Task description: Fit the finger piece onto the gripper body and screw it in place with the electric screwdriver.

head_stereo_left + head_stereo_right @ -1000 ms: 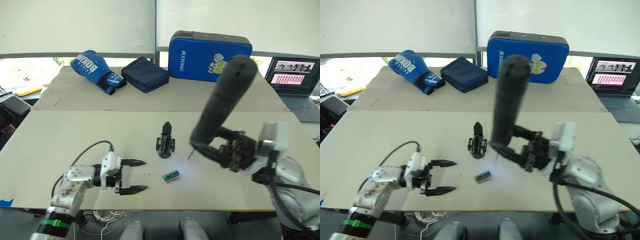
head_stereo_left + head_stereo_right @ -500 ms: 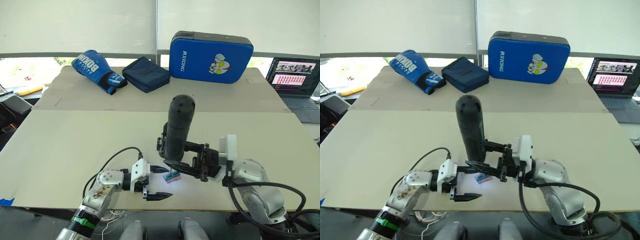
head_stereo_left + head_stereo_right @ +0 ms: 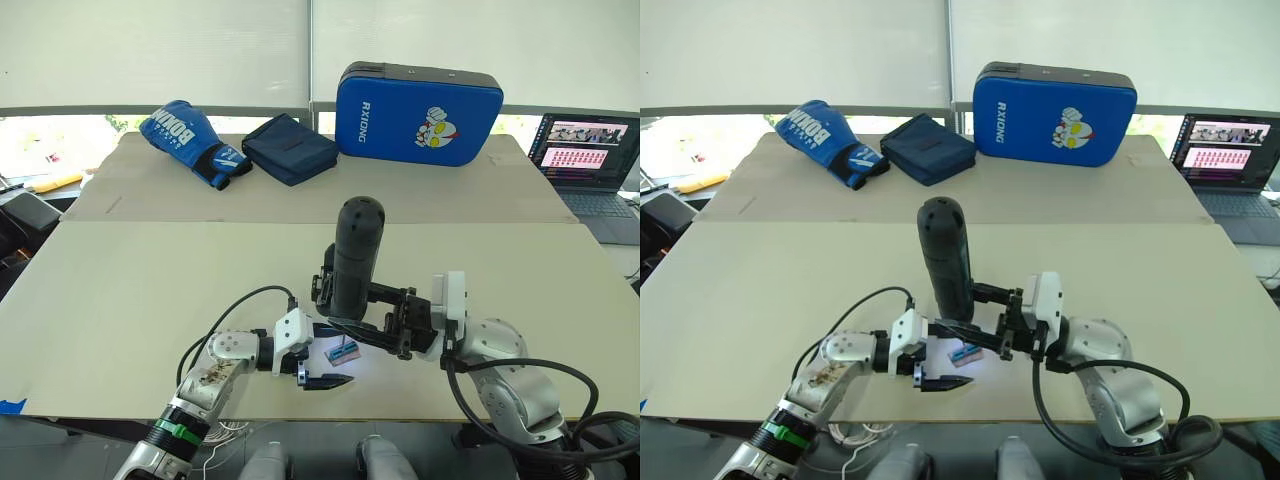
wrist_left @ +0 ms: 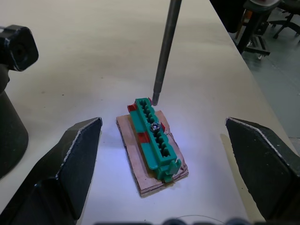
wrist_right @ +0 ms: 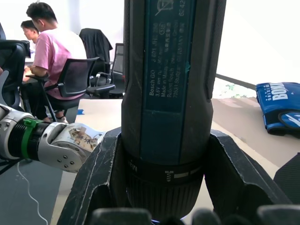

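The electric screwdriver (image 3: 356, 255) stands nearly upright with my right gripper (image 3: 372, 322) shut on its lower end. Its thin bit (image 4: 164, 51) comes down to one end of a small green-and-tan block (image 4: 153, 140) that carries a screw. My left gripper (image 4: 162, 125) is open, one finger (image 4: 70, 168) on each side of the block without touching it. The gripper body (image 3: 323, 287) stands just behind the screwdriver, mostly hidden by it; its dark base (image 4: 6, 131) is beside the left finger. The finger piece is on the gripper body.
At the back of the table lie a blue boxing glove (image 3: 192, 137), a dark blue pouch (image 3: 290, 148) and a blue padded case (image 3: 420, 100). A laptop (image 3: 590, 165) sits at the far right. People sit on chairs (image 5: 51, 61) beyond the table.
My right arm swung the screwdriver left and down until the bit reached the green block. My left gripper moved right, still open, and came to straddle the block.
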Robot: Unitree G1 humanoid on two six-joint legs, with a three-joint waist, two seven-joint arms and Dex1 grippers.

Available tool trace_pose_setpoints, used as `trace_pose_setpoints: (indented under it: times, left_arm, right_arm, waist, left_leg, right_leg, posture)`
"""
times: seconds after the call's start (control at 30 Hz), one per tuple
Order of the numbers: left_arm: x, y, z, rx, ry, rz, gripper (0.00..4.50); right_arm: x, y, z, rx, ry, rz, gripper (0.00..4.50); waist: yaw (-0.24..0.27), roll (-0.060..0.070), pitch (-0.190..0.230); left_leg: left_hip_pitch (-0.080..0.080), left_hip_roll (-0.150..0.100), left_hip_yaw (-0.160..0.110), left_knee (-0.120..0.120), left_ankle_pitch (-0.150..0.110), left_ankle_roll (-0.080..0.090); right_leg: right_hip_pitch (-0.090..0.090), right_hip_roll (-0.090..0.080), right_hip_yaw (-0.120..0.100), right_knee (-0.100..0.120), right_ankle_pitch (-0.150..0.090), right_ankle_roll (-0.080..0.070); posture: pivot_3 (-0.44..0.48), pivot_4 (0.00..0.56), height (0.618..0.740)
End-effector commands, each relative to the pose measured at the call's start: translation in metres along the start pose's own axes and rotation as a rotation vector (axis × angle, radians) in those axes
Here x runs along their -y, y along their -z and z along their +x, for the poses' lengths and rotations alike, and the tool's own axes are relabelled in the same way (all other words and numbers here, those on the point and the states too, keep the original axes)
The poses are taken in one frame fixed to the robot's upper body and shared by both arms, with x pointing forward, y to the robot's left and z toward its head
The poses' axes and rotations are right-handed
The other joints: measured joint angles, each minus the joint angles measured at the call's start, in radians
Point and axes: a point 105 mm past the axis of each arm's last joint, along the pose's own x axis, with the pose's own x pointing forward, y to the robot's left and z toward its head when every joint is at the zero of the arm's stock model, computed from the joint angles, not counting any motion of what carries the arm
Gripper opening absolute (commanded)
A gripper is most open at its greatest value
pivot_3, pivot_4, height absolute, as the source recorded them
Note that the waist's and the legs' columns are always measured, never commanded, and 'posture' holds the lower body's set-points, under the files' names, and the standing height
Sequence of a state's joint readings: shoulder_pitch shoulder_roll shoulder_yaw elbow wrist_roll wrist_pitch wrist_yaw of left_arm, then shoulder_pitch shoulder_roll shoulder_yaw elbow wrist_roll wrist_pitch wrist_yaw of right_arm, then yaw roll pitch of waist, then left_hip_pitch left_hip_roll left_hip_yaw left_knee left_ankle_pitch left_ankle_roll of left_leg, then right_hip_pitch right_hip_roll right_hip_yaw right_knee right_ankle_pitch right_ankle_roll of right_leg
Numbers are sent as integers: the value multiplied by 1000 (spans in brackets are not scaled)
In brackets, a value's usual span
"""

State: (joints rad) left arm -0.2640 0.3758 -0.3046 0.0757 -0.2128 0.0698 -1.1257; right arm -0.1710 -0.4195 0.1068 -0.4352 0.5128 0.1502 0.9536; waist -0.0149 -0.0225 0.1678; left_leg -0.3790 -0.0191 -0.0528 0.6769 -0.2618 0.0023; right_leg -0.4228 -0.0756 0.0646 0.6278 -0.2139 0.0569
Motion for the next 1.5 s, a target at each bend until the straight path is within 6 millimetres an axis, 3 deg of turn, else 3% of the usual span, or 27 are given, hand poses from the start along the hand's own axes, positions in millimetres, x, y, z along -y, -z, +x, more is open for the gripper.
trace_pose_setpoints:
  times: [0.03, 1.5]
  left_arm:
    - [5, 3, -1, -9, 4, -8, 4450]
    - [13, 25, -1, -20, -9, -43, 4450]
  right_arm:
    - [-2, -12, 2, 56, -7, -57, 1922]
    - [-1, -7, 4, 52, -13, -26, 1922]
  waist:
    - [0, 0, 0]
    - [0, 1, -1]
  left_leg:
    - [0, 0, 0, 0, 0, 0]
    - [3, 0, 0, 0, 0, 0]
  right_leg:
    - [0, 0, 0, 0, 0, 0]
    - [2, 0, 0, 0, 0, 0]
  posture:
    - [0, 150, 740]
    - [0, 150, 740]
